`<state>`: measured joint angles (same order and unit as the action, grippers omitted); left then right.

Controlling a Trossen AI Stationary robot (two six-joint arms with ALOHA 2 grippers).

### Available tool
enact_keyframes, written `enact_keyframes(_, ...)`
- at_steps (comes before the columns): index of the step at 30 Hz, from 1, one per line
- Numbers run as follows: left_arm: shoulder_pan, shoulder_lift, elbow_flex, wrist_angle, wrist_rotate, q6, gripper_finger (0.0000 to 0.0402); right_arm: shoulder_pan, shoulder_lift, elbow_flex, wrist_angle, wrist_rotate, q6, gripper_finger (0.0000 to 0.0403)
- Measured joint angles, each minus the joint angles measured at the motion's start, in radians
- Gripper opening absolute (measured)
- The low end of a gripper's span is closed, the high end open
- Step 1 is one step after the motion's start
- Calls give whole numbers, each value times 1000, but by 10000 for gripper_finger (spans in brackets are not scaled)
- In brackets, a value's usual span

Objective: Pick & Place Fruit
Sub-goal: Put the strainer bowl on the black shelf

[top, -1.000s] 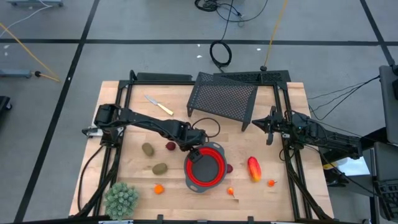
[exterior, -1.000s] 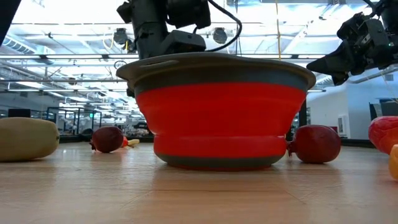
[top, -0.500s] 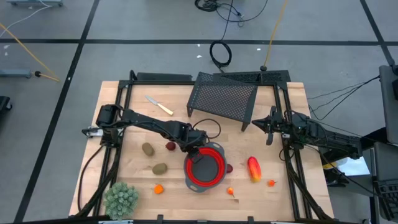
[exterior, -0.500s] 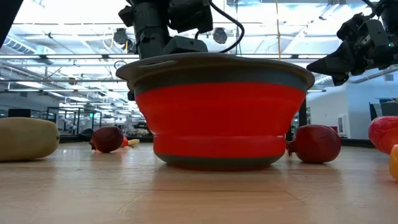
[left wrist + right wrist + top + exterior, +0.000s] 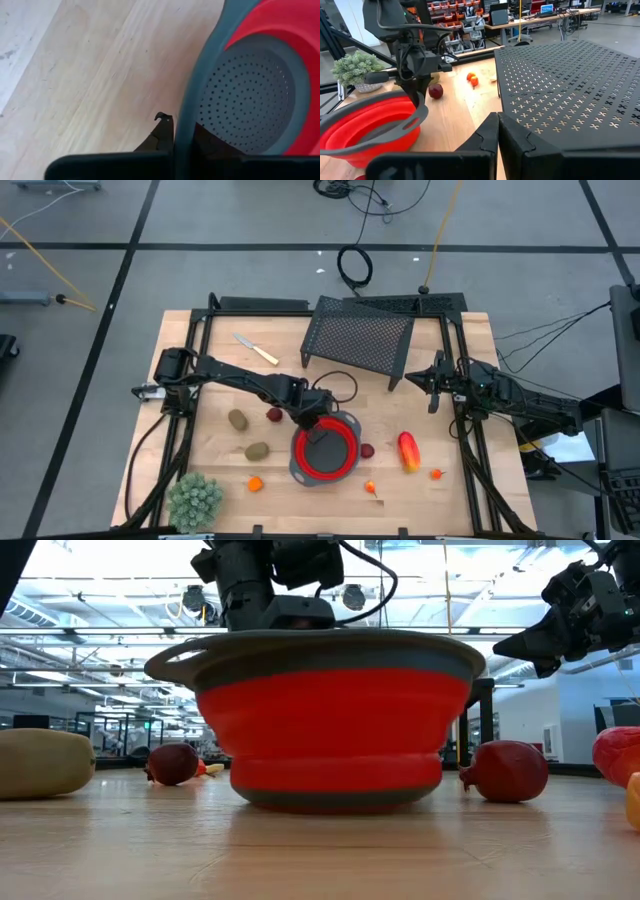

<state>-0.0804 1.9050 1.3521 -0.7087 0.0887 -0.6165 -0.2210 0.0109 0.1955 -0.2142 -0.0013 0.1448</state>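
A pale wooden bench (image 5: 220,470) fills the lower middle of the high view, ringed by grey floor and cables. At its centre sits a red collapsible colander (image 5: 326,450) with a grey rim. The left end effector (image 5: 312,420) is clamped shut on that rim at its upper left edge. The right end effector (image 5: 436,383) hangs closed and empty at centre right, beside the black mesh rack (image 5: 358,340).

The fruit lies scattered on the wood: two brown kiwis (image 5: 238,420) at left of the colander, a dark red one (image 5: 274,415) near them, another dark red one (image 5: 368,450) seemingly just beside the colander's right, and a red-orange piece (image 5: 408,450) further right.
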Motion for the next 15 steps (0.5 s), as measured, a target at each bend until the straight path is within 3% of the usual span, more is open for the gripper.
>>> enact_keyframes(5, 0, -37, 0, -36, -5, 21, 8, 0, 0, 0, 0, 0, 0, 4)
enact_keyframes(15, 0, -267, 0, -95, -10, 41, 3, 0, 0, 0, 6, 2, 0, 4)
